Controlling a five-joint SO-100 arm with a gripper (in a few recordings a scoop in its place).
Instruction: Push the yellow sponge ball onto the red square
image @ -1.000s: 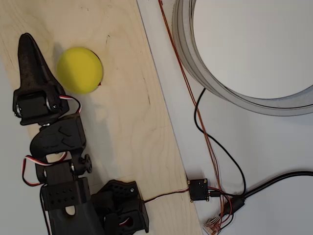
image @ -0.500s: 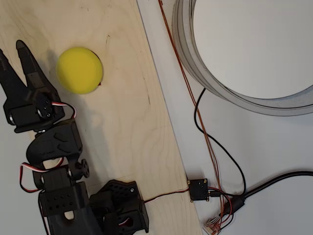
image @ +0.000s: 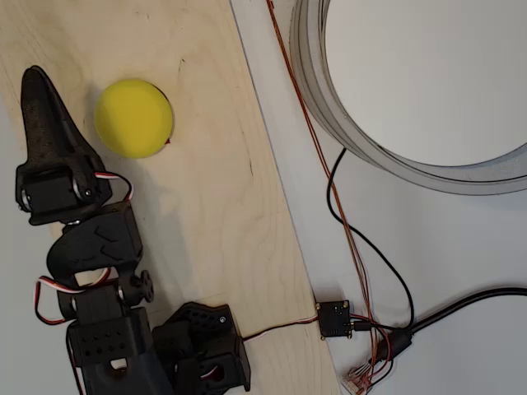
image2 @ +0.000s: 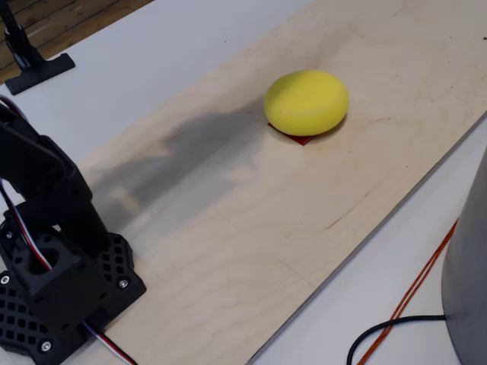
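In the overhead view, the black two-finger gripper sat at the left with its fingers pressed together, holding nothing, just left of the matte bright-yellow foam ball and apart from it. The ball rested on the pale plywood board, covering nearly all of the small flat orange-red paper square; only 1 corner peeked out. The push looked essentially finished.
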